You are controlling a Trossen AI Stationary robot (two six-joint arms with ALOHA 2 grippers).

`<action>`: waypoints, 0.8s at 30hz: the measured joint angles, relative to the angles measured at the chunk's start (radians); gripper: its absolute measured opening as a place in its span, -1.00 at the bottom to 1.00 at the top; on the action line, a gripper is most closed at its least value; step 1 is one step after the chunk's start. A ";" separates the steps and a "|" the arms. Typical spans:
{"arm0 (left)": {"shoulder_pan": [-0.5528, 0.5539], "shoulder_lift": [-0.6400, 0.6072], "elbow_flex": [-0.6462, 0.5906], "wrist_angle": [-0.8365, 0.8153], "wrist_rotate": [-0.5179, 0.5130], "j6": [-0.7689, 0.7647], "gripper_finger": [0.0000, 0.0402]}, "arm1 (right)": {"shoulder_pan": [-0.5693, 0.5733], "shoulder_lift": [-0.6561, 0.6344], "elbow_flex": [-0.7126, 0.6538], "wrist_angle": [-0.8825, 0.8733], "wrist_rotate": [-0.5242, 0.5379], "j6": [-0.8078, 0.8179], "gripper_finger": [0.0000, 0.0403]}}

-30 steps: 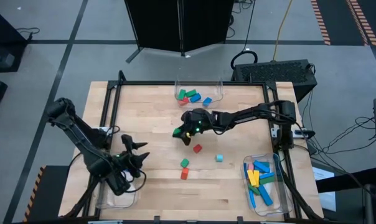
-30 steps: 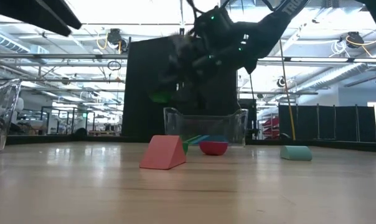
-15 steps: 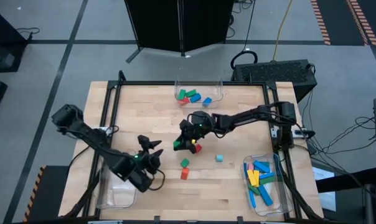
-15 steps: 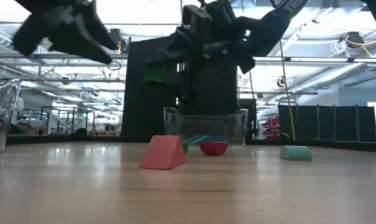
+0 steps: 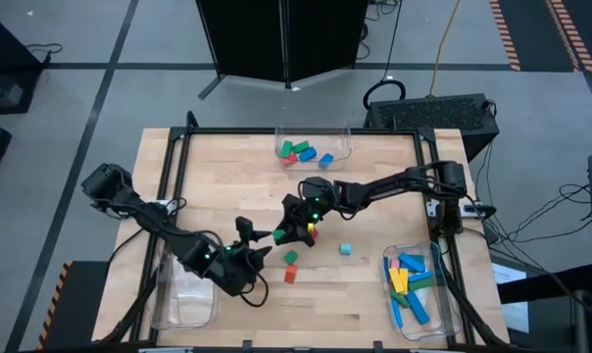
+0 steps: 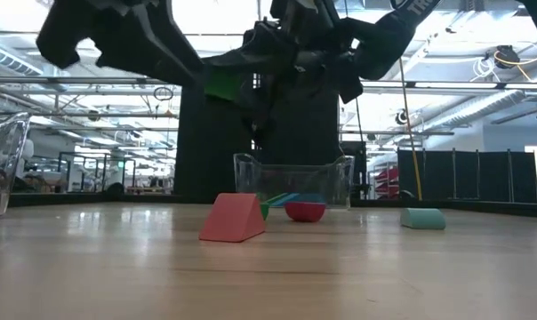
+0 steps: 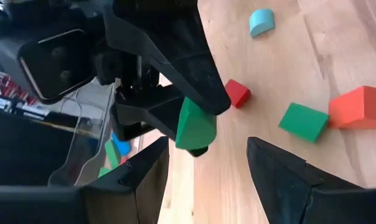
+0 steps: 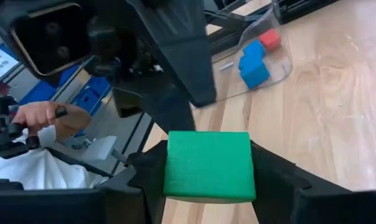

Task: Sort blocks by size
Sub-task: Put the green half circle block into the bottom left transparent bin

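Right end effector gripping green block, left end effector spread wide, empty.

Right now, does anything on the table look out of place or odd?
Nothing spilled or damaged. The right pincer holds a green block in the air, and the open left pincer is close beside it.

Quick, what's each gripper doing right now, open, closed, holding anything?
Left gripper: open, holding nothing, facing the right gripper.
Right gripper: shut on a green block, held above the wooden table.
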 joint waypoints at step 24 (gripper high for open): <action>0.109 0.000 -0.172 0.446 0.136 0.175 -0.24 | 0.007 0.002 0.000 -0.007 -0.019 -0.008 -0.14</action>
